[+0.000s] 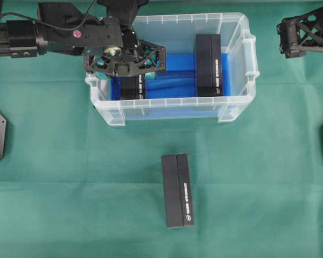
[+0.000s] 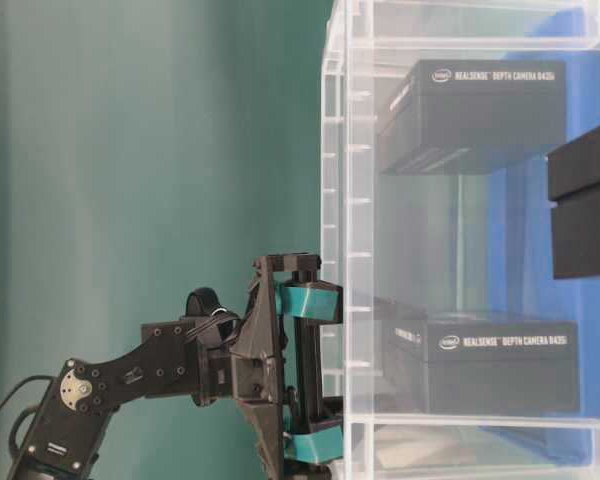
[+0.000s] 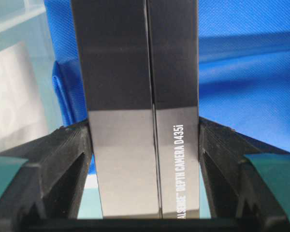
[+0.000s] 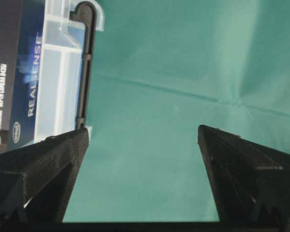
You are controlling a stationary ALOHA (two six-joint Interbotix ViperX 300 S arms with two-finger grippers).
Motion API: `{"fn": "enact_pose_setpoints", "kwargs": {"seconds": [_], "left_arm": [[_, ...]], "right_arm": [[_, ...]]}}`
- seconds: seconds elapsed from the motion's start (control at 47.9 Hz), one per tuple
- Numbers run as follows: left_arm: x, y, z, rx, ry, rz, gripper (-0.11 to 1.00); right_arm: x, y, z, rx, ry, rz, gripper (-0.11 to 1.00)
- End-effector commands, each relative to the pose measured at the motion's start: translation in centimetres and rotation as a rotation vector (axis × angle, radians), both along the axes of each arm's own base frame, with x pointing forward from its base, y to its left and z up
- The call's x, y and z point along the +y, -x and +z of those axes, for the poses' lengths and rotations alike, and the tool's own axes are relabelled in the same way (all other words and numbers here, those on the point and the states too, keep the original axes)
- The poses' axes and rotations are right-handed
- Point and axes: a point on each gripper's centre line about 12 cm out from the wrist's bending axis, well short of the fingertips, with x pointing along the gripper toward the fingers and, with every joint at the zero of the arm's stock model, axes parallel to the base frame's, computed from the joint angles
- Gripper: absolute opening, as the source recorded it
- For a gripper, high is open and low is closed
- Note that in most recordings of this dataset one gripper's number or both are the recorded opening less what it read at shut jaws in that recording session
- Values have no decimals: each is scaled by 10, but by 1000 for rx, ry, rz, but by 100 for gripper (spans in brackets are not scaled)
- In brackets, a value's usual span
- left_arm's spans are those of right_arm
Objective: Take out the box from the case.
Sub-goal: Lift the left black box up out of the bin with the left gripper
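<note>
At 10 o'clock inside case (image 1: 242,70) | left end effector (image 1: 130,69) fingers against box (image 3: 140,96), clamped | right end effector (image 4: 142,179) apart, idle | one box (image 1: 178,191) out on tabletop (image 1: 70,188), two left inside

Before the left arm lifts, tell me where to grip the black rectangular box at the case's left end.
Grip the black rectangular box across its two broad faces, from above: it stands on edge in the clear plastic case, and the left gripper fingers already straddle it.

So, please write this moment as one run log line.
left end effector: fingers against left box in case | right end effector: open, outside case | third box: on table
</note>
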Motion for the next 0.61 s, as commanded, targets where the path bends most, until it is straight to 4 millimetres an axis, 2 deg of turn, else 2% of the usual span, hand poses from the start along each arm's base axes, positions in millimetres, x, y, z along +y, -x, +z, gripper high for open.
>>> {"fn": "enact_pose_setpoints", "kwargs": {"seconds": [0.0, 0.188, 0.585], "left_arm": [[-3, -2, 21, -53, -12, -6, 61], [-5, -3, 29, -69, -15, -1, 61], [-4, -1, 71, -75, -23, 10, 61]], "right_arm": [[1, 1, 7, -23, 13, 10, 92], [1, 1, 7, -18, 13, 22, 92], [1, 1, 7, -18, 14, 24, 92]]}}
